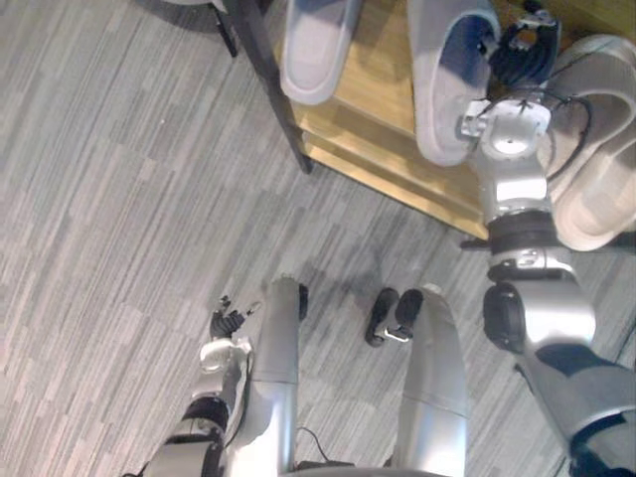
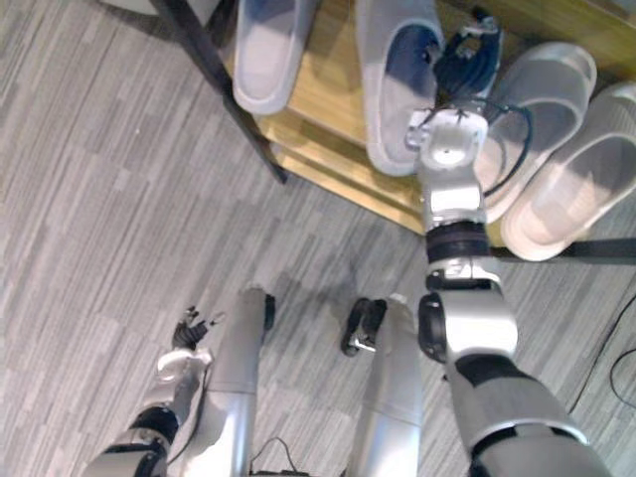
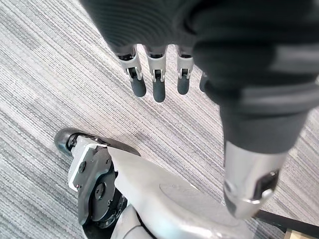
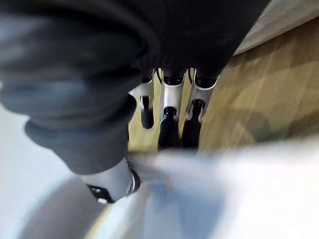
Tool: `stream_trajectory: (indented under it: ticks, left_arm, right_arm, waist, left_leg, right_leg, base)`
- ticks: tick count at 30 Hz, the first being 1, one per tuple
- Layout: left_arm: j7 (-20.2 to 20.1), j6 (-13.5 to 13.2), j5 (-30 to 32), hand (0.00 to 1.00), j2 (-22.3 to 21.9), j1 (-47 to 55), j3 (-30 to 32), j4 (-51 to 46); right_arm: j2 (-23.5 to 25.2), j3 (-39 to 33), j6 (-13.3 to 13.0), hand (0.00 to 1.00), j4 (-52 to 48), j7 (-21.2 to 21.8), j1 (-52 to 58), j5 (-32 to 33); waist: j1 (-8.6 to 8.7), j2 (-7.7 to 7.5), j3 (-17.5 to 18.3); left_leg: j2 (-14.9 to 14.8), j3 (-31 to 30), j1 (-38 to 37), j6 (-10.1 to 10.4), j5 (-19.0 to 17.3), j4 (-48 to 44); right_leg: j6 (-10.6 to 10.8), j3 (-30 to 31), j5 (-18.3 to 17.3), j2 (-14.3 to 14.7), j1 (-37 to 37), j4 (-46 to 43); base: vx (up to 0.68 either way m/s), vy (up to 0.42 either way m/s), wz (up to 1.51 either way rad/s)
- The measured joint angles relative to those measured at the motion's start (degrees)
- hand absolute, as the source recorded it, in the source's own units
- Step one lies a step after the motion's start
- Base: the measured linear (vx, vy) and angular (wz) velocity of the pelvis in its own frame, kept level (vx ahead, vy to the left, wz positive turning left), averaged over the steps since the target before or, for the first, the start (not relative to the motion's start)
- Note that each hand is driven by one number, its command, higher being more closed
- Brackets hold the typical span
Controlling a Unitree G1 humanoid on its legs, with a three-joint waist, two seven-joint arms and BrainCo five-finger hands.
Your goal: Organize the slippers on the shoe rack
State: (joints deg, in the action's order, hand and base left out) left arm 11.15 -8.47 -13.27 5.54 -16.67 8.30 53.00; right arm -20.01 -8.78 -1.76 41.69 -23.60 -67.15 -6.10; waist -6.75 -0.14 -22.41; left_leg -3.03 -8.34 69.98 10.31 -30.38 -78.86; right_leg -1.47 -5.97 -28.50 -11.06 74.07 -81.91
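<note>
The fingers point(image 4: 169, 107) of the right hand point(image 2: 465, 52) lie partly curled and close side by side, their dark tips over the light wooden shelf of the shoe rack point(image 1: 378, 70). The blurred pale edge of a grey closed-toe fabric slipper with a dark blue lining point(image 2: 396, 94) runs across just beneath them; whether the fingertips or thumb touch it cannot be told. In the head views this hand sits just beside the slipper's opening, on its right side, between it and two pale beige open-toe slide sandals point(image 2: 545, 99) lying side by side further right on the rack. A second grey fabric slipper point(image 1: 316, 45) lies on the same shelf to the left, apart from the first, near the rack's black metal post point(image 1: 270, 70). The left hand point(image 3: 158, 89) hangs low, well apart from the rack, its fingers relaxed and slightly spread, holding nothing above the grey striped carpet point(image 1: 119, 199).
</note>
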Motion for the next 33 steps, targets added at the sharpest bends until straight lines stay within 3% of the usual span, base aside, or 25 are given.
stream_trajectory:
  ticks: [9,16,24,33]
  left_arm:
    - [0.0,-0.1,-0.6,0.0,0.0,0.7,-0.4,0.7]
    - [0.0,0.0,-1.6,0.0,0.0,1.6,-0.7,0.5]
    - [0.0,0.0,-1.6,0.0,0.2,2.2,-0.7,0.5]
    - [0.0,0.3,-1.3,0.0,0.2,2.3,0.5,0.4]
  right_arm:
    - [2.7,0.6,0.0,0.0,0.1,0.1,0.0,2.5]
    - [4.7,4.9,0.0,0.0,-1.3,0.0,1.0,3.7]
    - [7.6,6.6,-0.3,0.0,-10.9,0.0,8.8,1.7]
    - [15.6,7.0,-2.5,0.0,-20.9,-0.1,20.0,1.6]
  waist:
    - [0.16,0.11,1.9]
    - [0.21,0.08,3.1]
    - [0.26,0.03,3.1]
    - [0.81,-0.3,3.5]
  left_leg:
    - [-0.3,0.1,-0.1,0.3,0.2,0.6]
    - [-0.6,0.2,-0.3,0.3,0.2,0.8]
    - [-1.5,0.6,-2.6,0.3,0.2,2.4]
    - [-1.6,0.8,-3.1,0.3,0.2,2.6]
  right_leg:
    - [-0.3,0.0,0.1,0.3,0.2,0.3]
    - [-0.2,-0.1,0.1,0.6,0.0,0.7]
    - [0.0,-0.1,0.0,1.3,-2.0,2.1]
    - [0.2,0.0,-0.1,1.3,-2.4,2.3]
  base:
    - [0.0,-0.003,0.0]
    - [0.0,-0.002,0.0]
    - [0.02,-0.012,-0.03]
    - [0.01,-0.006,0.0]
